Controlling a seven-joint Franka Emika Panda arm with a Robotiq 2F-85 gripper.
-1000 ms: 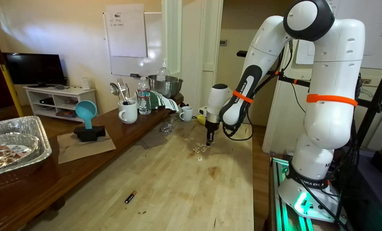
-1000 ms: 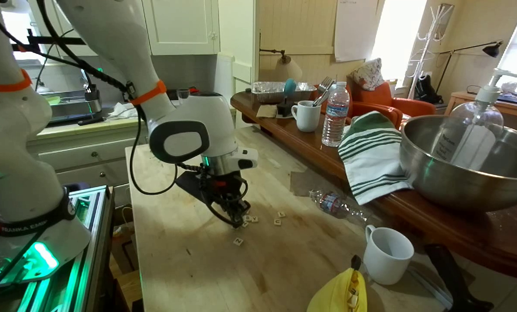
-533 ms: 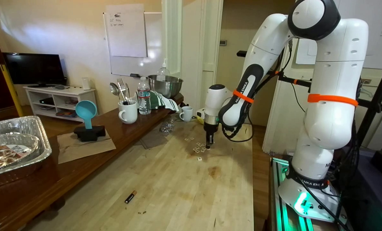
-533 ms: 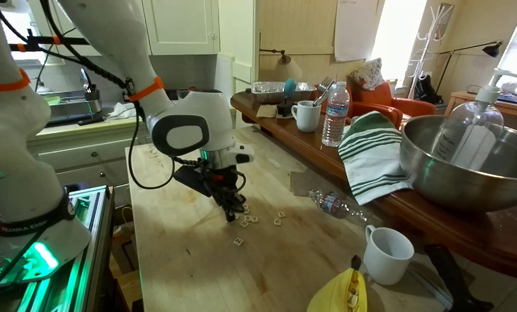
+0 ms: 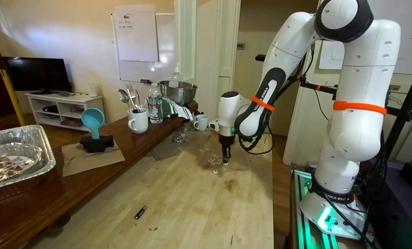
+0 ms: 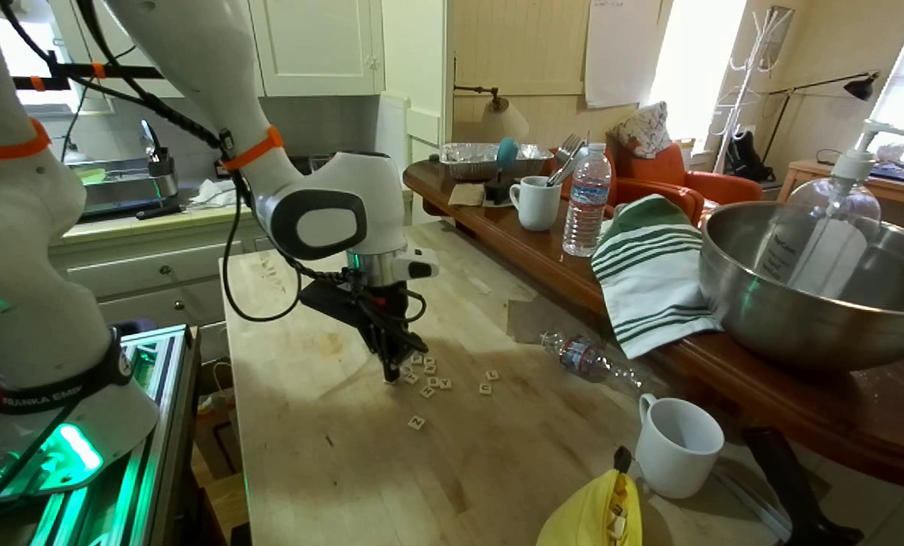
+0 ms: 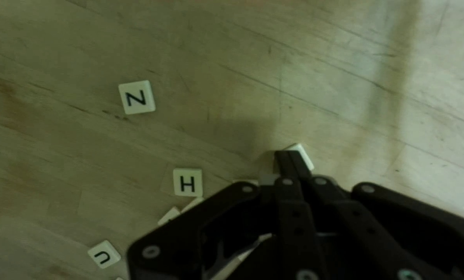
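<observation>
My gripper (image 7: 288, 155) is shut, its black fingertips pressed side by side. They stand low over the wooden table, on or against a pale letter tile (image 7: 305, 156) mostly hidden beneath them. I see no tile between the fingers. In both exterior views the gripper (image 5: 225, 160) points down at the edge of a loose cluster of tiles (image 6: 427, 392), with a bit of pale tile (image 5: 226, 163) at its tip. Left of the fingers in the wrist view lie an H tile (image 7: 188, 182), a tile reading N or Z (image 7: 137, 97) and a U tile (image 7: 104, 254).
A battery (image 5: 140, 212) lies on the table (image 5: 192, 207). A crumpled plastic bottle (image 6: 588, 359), a white mug (image 6: 679, 446) and a yellow pouch (image 6: 596, 516) are also there. The raised dark counter (image 5: 123, 135) carries a cutlery mug (image 5: 138, 120), a water bottle (image 5: 155, 103) and a metal bowl (image 6: 816, 303).
My shut gripper has swept across the table, out from over the cluster toward its edge, uncovering several tiles. The pale tile at its tip seems to have shifted along with it.
</observation>
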